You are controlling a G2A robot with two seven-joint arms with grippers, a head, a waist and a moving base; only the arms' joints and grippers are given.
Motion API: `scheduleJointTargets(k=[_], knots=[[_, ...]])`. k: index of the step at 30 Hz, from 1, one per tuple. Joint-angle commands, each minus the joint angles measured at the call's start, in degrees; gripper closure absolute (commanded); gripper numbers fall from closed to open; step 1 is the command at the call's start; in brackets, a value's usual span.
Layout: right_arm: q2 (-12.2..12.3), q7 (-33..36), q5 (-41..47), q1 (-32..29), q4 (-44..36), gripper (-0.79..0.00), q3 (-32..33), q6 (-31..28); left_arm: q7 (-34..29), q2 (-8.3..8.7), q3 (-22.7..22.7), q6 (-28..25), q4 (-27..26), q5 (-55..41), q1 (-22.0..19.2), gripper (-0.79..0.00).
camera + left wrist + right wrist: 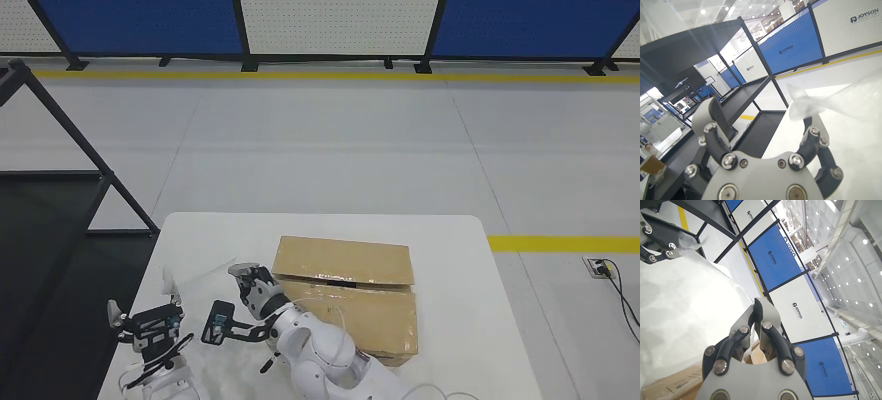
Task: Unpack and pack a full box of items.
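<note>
A brown cardboard box (345, 300) lies on the white table (460, 260), its flaps mostly folded down. Just to its left a thin translucent plastic bag (200, 275) hangs between the two grippers. In the right wrist view, my right gripper (756, 308) is shut on the edge of the bag (687, 298), above the box (677, 381). My left gripper (761, 110) is open with its fingers wide apart. A crumpled corner of the bag (802, 108) lies over one fingertip. In the top view the left gripper (172, 298) is near the table's left front corner and the right gripper (247, 275) is by the box.
A black metal shelf rack (60, 200) stands close to the table's left edge. Blue and white partition panels (330, 25) close off the floor behind. The table to the right of the box is bare.
</note>
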Motion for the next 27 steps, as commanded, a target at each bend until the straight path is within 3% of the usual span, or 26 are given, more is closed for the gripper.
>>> scheduleJointTargets(k=[1,12,19,20,21,22,23,27], knots=[[-0.07,-0.27,-0.21,-0.18,-0.05,0.0,0.3,-0.05,-0.06,-0.04,-0.05,0.11,0.24,-0.16,-0.11,-0.785],[-0.49,-2.06,-1.31,-1.09,-0.28,0.0,1.69,-0.83,-1.58,-0.47,0.59,0.81,3.62,-1.98,-1.64,-0.785],[-0.76,-3.08,-2.14,-1.38,-0.22,0.0,2.34,-1.4,-2.95,-0.73,1.28,-0.9,7.95,-4.01,-4.67,-0.785],[-0.81,-3.17,-2.25,-1.4,-0.2,0.0,2.4,-1.46,-2.95,-0.73,1.19,-0.94,8.73,-3.93,-5.19,-0.757],[-0.87,-3.25,-2.31,-1.44,-0.2,0.0,2.43,-1.56,-3.08,-0.73,1.13,-1.11,9.53,-4.06,-5.77,-0.619],[-0.92,-3.38,-2.41,-1.45,-0.21,0.0,2.47,-1.63,-3.1,-0.73,1.05,-1.36,10.24,-4.27,-6.36,-0.563],[-0.97,-3.45,-2.51,-1.49,-0.18,0.0,2.53,-1.65,-3.09,-0.72,0.91,-1.37,11.01,-4.25,-6.86,-0.369],[-1.17,-3.62,-2.94,-1.64,-0.22,0.0,2.75,-1.87,-2.75,-0.63,0.8,-1.74,13.63,-3.22,-8.45,-0.182]])
